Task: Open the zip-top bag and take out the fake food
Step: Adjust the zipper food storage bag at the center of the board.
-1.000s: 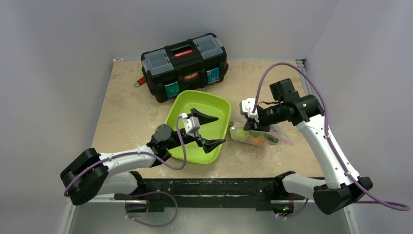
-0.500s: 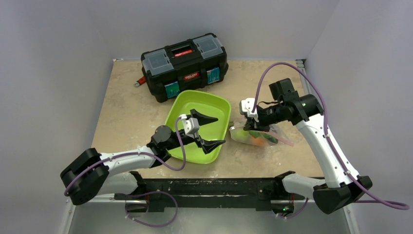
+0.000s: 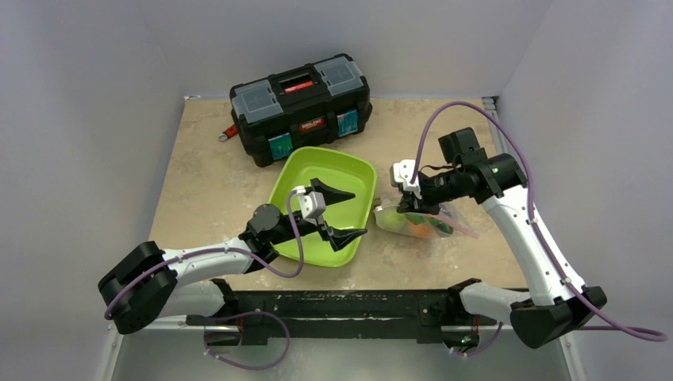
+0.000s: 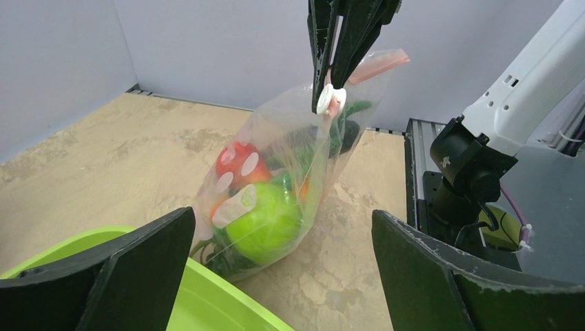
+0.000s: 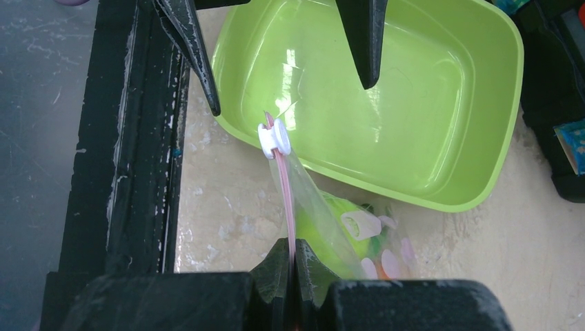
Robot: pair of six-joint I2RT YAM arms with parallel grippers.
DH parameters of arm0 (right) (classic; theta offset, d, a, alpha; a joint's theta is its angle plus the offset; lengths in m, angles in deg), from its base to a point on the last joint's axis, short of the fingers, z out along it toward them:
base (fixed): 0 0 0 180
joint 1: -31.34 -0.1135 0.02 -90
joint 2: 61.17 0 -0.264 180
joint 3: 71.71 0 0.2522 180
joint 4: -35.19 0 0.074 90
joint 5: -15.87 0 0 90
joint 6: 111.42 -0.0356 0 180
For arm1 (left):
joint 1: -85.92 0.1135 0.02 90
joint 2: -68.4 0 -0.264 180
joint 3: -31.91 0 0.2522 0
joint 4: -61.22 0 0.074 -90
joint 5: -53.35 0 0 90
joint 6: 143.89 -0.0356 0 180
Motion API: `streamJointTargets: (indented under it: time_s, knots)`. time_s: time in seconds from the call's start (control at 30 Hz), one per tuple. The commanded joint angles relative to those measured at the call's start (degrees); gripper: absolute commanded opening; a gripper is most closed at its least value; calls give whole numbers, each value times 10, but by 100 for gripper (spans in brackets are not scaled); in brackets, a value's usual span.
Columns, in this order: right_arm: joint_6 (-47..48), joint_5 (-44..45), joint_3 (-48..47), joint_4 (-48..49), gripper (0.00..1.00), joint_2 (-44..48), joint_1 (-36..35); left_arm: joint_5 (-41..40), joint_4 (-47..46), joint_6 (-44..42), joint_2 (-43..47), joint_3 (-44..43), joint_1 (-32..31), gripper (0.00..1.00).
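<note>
The clear zip-top bag (image 3: 418, 223) hangs down to the table just right of the tray, and my right gripper (image 3: 409, 203) is shut on its pink zip strip (image 5: 289, 200). A white slider (image 5: 274, 136) sits at the strip's free end. Fake food fills the bag (image 4: 276, 200): a green lime (image 4: 265, 224), a red strawberry (image 4: 234, 162), and orange and dark green pieces. My left gripper (image 3: 359, 213) is open over the tray's right rim and faces the bag, a short way off. In the left wrist view its wide jaws frame the bag's lower half (image 4: 283, 217).
The lime-green tray (image 3: 353, 171) lies mid-table with nothing in it. A black toolbox (image 3: 301, 107) stands behind it. The black base rail (image 5: 131, 138) runs along the near edge. The right arm's base (image 4: 469, 172) stands at the rail's right end.
</note>
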Motion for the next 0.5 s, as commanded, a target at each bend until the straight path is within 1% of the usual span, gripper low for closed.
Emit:
streamJointTargets:
  time_s: [0.0,0.47]
  knots:
    - [9,-16,-3,-4,0,-1,2,1,0,9,12,-6,3,100]
    - [10,-20,-4,-7,0,-4,2,21,-6,5,8,-6,3,100]
